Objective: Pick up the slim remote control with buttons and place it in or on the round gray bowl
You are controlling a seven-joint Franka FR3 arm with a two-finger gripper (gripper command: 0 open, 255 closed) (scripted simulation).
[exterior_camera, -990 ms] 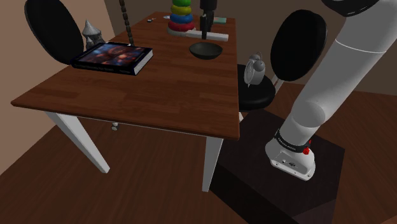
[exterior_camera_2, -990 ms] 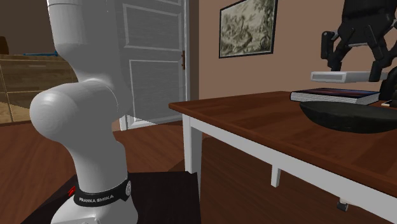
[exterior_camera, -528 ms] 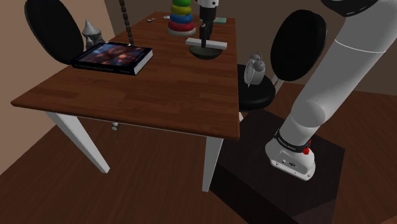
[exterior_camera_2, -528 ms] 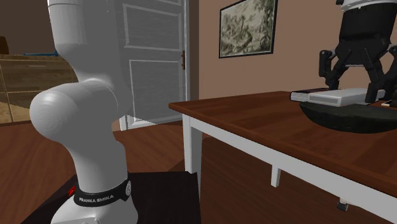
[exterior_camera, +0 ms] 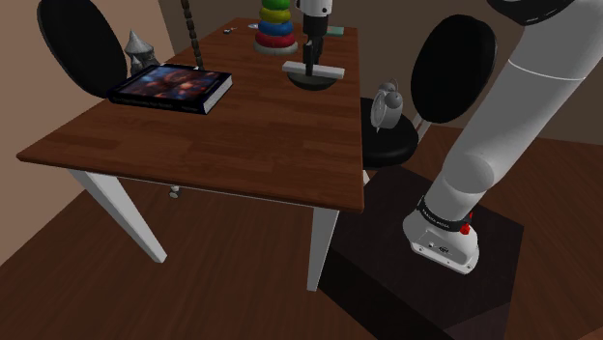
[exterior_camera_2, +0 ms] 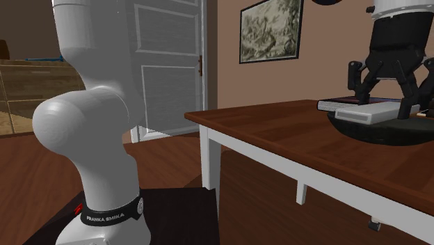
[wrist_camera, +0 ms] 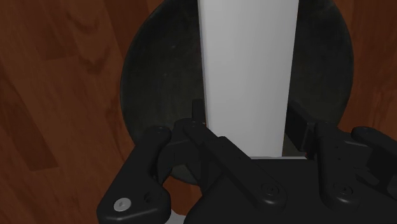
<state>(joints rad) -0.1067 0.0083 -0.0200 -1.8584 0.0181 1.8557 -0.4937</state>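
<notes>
Wrist view: black gripper (wrist_camera: pixel 252 125) fingers slightly parted, plain white slim remote (wrist_camera: pixel 248 70) loose between them, bridging round dark-grey bowl (wrist_camera: pixel 159 76). Open wider, lift straight up, avoid snagging.

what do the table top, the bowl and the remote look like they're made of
Table top: reddish-brown wood, going by the grain streaks; smooth finish.
Bowl: dark grey, matte, faintly speckled; perhaps ceramic or stone, hard to say.
Remote: plain white-grey, with no texture showing on its face; material unclear.
</notes>
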